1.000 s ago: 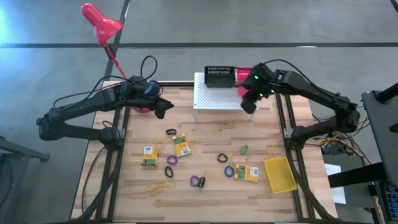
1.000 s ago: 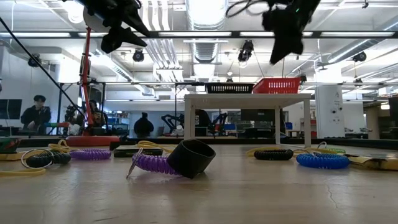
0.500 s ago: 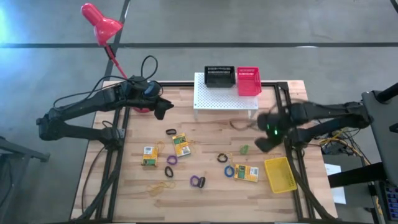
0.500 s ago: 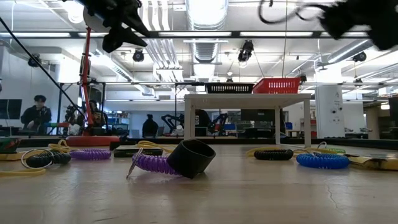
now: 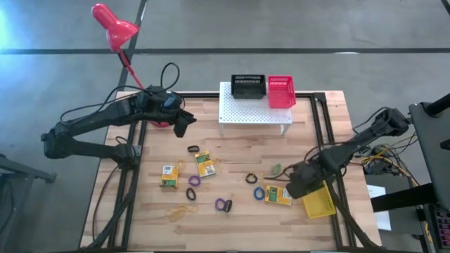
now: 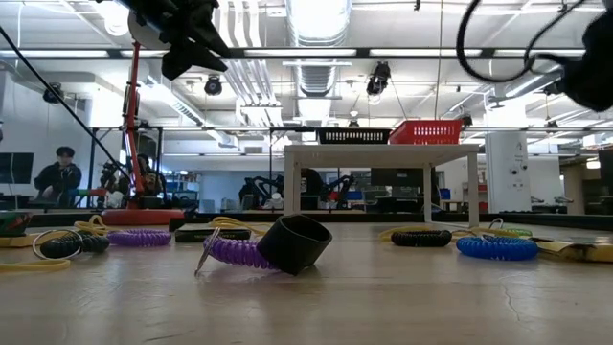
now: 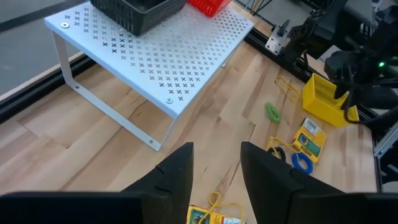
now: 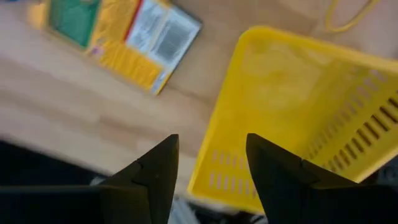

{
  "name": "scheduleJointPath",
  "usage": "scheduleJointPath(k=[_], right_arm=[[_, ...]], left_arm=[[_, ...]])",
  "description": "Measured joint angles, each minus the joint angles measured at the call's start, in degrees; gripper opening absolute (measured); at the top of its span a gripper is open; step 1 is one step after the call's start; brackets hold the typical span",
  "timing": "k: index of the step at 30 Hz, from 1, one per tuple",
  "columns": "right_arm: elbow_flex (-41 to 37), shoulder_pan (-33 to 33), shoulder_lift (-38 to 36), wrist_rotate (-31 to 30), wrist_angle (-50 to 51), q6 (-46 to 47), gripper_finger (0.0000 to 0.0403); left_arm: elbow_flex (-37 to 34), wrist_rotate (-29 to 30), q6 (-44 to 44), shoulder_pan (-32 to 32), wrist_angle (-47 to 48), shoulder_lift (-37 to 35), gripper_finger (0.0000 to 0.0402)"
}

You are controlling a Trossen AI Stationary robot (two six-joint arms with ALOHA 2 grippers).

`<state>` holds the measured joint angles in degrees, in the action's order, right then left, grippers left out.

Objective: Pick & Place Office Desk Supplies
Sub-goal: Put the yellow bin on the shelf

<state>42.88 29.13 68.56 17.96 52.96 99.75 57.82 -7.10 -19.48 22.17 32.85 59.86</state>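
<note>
My right gripper point(image 5: 298, 185) is open, low over the table's near right part. It stands over the left rim of the yellow tray point(image 5: 318, 197), beside a yellow-green card box point(image 5: 279, 195). Its wrist view shows the tray point(image 8: 298, 118) and that box point(image 8: 124, 43) just ahead of the open fingers; I see no touch. The black tray point(image 5: 248, 86) and the red tray point(image 5: 281, 91) stand on the white perforated stand point(image 5: 254, 109). My left gripper point(image 5: 184, 124) is open and empty, high over the table's far left part.
Two more card boxes point(image 5: 204, 164) point(image 5: 169, 176) lie mid-table among black, purple and blue rings point(image 5: 223, 205) point(image 5: 259, 192), a green ring point(image 5: 275, 169) and yellow rubber bands point(image 5: 179, 211). A red desk lamp point(image 5: 112, 27) stands at the far left corner. People show far behind in the low view.
My right gripper has swung from above the red tray on the stand toward the table's near right edge and gone down, and now stands over the yellow tray's rim. The red tray stays on the stand.
</note>
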Motion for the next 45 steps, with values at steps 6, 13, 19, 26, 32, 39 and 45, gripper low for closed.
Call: scheduleJointPath(k=[6,13,19,26,32,39,45], right_arm=[[0.34,0.15,7.47,0.02,-0.08,-1.75,0.0161],[0.51,0.13,13.25,0.11,-2.77,-4.42,0.0105],[3.50,-0.22,13.95,0.39,-3.46,-6.78,0.0032],[17.06,-5.39,13.98,0.50,0.04,-16.08,0.0013],[34.24,-13.43,16.04,-5.57,4.38,-35.44,0.0013],[58.99,-24.27,29.30,-9.05,13.04,-63.03,0.0013],[81.90,-29.72,44.64,-19.01,27.22,-81.08,0.0013]], left_arm=[[0.00,-0.47,0.04,0.00,-0.01,0.00,0.0138],[0.00,-2.02,0.02,0.00,0.01,0.00,0.0138],[0.00,-4.29,0.03,0.00,0.16,-0.01,0.0138],[0.00,-4.90,0.04,0.00,0.16,-0.02,0.0138],[-0.02,-5.21,0.62,0.00,0.16,-0.02,0.0138],[-0.02,-6.11,1.72,0.00,0.34,-0.02,0.0138],[-0.02,-6.70,1.51,0.00,0.68,-0.02,0.0138]])
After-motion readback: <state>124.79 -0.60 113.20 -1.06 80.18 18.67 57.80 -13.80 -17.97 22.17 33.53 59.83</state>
